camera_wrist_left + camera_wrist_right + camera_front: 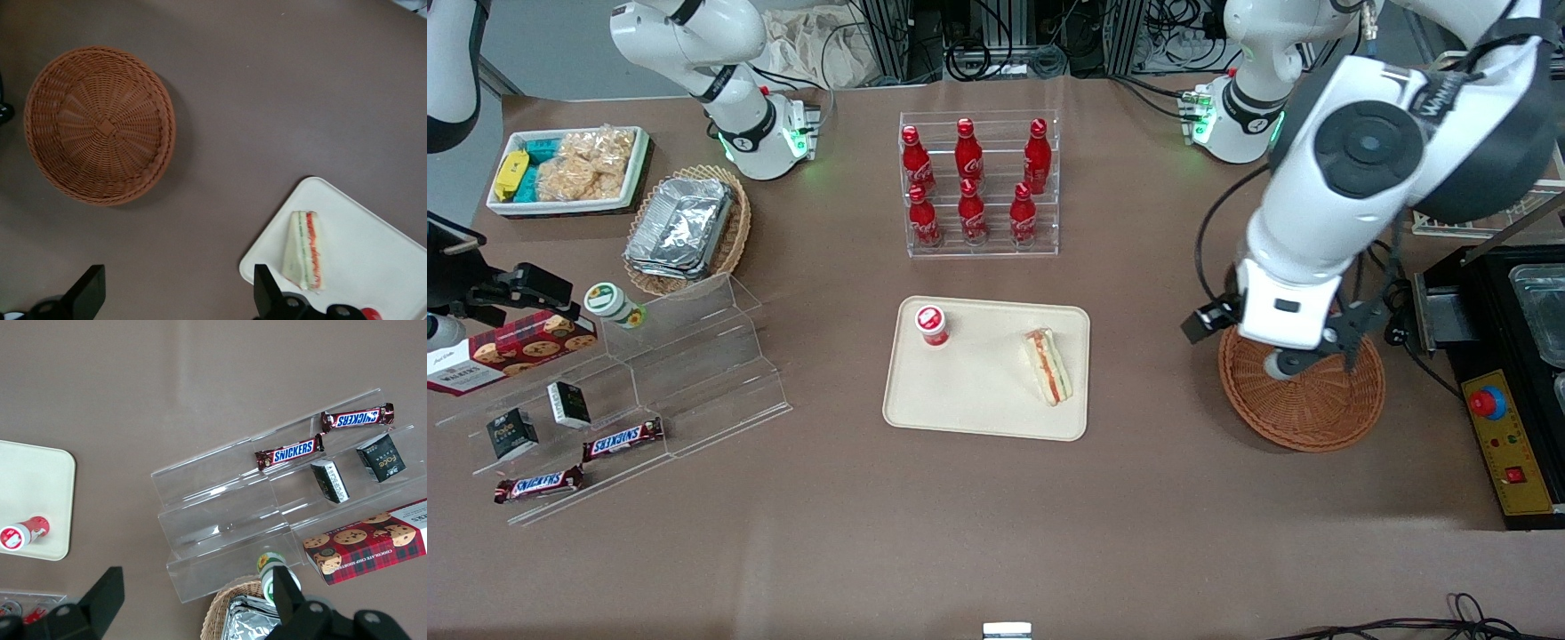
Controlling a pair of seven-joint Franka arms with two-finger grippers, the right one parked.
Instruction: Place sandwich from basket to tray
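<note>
The sandwich point(1048, 365) lies on the tray point(985, 418) at frame centre; the basket point(1303, 400), centre-right, sits empty; the gripper point(179, 293) hangs above it, fingers spread, holding nothing; I judge only withdrawal remains.

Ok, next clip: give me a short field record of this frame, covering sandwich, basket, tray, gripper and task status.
sandwich: on the tray, lying near the edge that faces the basket
basket: nothing in it, on the table toward the working arm's end
tray extras: a red-capped bottle also on it
gripper: open, holding nothing, above the basket
task status: sandwich looks placed; arm clear of the tray
</note>
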